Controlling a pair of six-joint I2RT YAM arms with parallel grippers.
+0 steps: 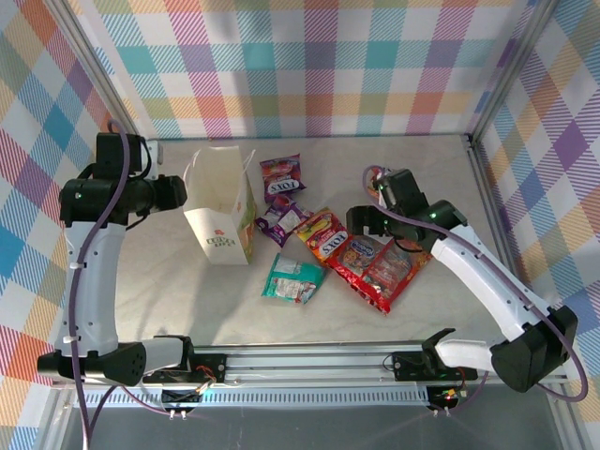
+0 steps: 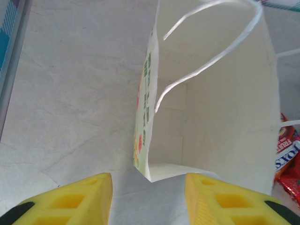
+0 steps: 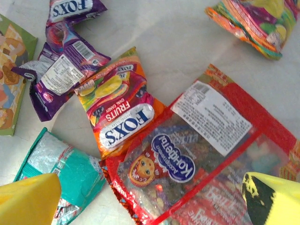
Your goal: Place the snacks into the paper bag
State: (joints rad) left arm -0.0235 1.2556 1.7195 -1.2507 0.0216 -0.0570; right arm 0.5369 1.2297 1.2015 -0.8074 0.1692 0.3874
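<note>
Snacks lie spread on the pale bench (image 1: 187, 291) right of centre, all six outside the paper bag. Nearest the arm bases is the teal-green packet (image 1: 292, 278), lying flat just left of the large red packet (image 1: 377, 270).

The right claw (image 1: 364, 223) hangs over the far-left end of that large red packet. In the right wrist view its yellow fingers (image 3: 28, 199) stand wide apart, with several packets below them and nothing gripped. Whether the tips touch the foil cannot be told.

The orange-red packet (image 3: 119, 112) lies just beyond, with its near corner meeting the large red packet's edge. Left of it is a crumpled purple packet (image 3: 58, 77), lying between it and the bag. A second purple packet (image 1: 281, 176) lies farther back, touching the crumpled one. The small red-yellow packet (image 3: 253, 21) lies beyond the right claw, clear of the others.

The paper bag (image 1: 225, 202) stands upright left of the snacks with its mouth open upward. A small red logo (image 1: 217, 241) is on its near side, and the flower print faces the packets.

The left claw (image 2: 149, 201) hovers at the bag's left side near the rim, about half open and holding nothing. Its camera looks down into the bag's bare white inside, with a white cord handle (image 2: 211, 54) arching across the mouth.
</note>
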